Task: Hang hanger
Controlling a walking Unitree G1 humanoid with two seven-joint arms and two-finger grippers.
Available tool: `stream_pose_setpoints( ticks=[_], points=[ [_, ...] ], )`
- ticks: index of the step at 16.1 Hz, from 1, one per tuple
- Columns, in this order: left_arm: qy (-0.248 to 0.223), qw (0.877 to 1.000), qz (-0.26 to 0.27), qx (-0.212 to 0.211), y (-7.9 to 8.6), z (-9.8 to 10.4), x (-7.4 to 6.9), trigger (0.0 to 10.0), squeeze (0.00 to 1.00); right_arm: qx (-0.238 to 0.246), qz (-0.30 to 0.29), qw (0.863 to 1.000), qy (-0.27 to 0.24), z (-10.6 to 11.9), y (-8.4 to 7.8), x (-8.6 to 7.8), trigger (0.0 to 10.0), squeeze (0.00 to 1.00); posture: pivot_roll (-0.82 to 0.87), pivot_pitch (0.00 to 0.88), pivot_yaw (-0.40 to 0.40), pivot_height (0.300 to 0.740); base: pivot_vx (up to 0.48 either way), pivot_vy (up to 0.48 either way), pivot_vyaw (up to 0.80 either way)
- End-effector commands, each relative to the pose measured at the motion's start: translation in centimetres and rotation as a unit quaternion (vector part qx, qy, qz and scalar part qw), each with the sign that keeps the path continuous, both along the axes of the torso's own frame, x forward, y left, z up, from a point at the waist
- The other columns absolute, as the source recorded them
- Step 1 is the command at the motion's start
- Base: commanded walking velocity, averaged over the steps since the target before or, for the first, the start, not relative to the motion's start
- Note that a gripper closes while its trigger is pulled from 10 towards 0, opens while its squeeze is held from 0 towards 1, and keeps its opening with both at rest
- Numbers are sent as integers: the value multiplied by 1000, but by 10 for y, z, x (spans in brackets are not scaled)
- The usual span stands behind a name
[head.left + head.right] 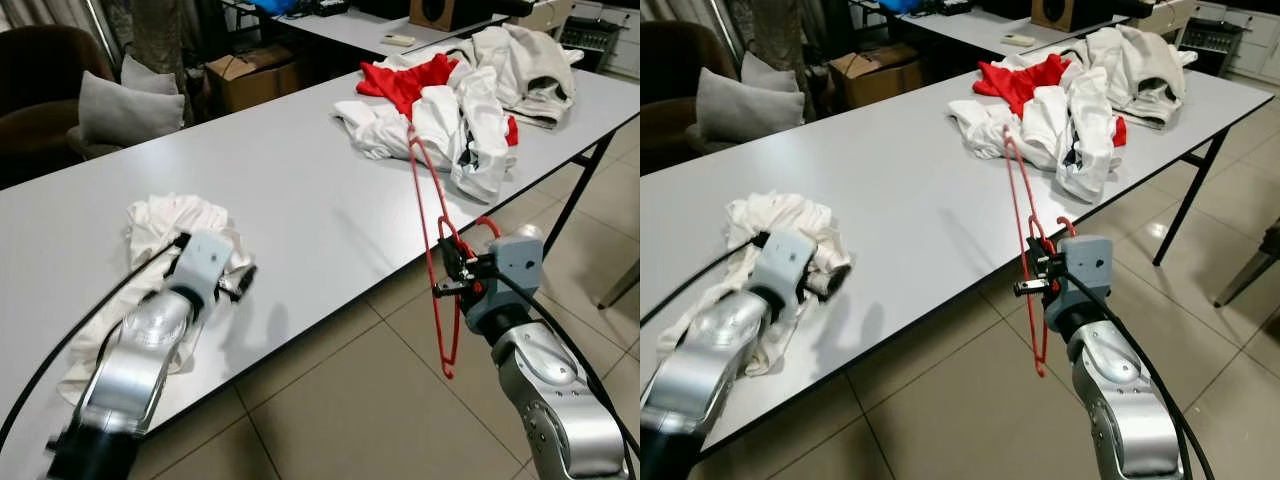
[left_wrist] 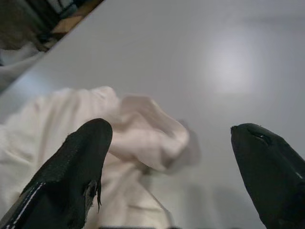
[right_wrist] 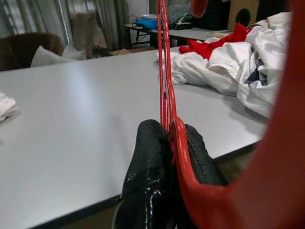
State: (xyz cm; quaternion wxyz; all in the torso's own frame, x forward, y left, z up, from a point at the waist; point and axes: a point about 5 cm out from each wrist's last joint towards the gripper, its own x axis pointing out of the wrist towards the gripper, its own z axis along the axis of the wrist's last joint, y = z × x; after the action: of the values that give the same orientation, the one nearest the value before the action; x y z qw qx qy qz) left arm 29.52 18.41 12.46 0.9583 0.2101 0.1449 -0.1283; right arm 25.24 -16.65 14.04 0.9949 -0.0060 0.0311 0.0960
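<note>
A red plastic hanger hangs upright off the table's near edge, pinched near its hook by my right gripper, which is shut on it. The hanger's frame rises between the black fingers. My left gripper is open well above the grey table, beside a crumpled white garment. In the left wrist view the same white garment lies between and behind the spread fingertips.
A heap of white and red clothes lies at the table's far right end. A dark armchair with grey cushions and a cardboard box stand behind the table. Tiled floor is below the hanger.
</note>
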Motion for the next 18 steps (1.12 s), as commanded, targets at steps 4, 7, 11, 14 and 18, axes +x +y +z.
stream_pose_setpoints(
  ticks=[4, 7, 11, 14, 18],
  points=[
    [99, 994, 2, 39, 0, -32, 11, 10000, 0, 14, -22, 1000, -4, 5, -5, -1, 10000, 0, -189, 0, 118, 740, 0, 0, 0],
    [131, 990, 22, -50, -16, -40, 40, 10000, 0, 14, -32, 999, -6, 7, -8, -4, 10000, 0, -229, 0, 137, 740, 0, 0, 0],
    [100, 977, 7, -190, -54, -18, 78, 10000, 0, 24, -45, 999, -9, 10, -9, -11, 10000, 0, -278, 0, 170, 740, 0, 0, 0],
    [-9, 958, -13, -286, -73, 39, 105, 10000, 0, 28, -56, 998, -11, 12, -6, -18, 10000, 0, -288, 0, 196, 740, 0, 0, 0],
    [-51, 990, -25, -129, -44, 33, 99, 10000, 0, 26, -59, 998, -3, 7, 2, -24, 10000, 0, -300, 0, 224, 740, 0, 0, 0]
  ],
)
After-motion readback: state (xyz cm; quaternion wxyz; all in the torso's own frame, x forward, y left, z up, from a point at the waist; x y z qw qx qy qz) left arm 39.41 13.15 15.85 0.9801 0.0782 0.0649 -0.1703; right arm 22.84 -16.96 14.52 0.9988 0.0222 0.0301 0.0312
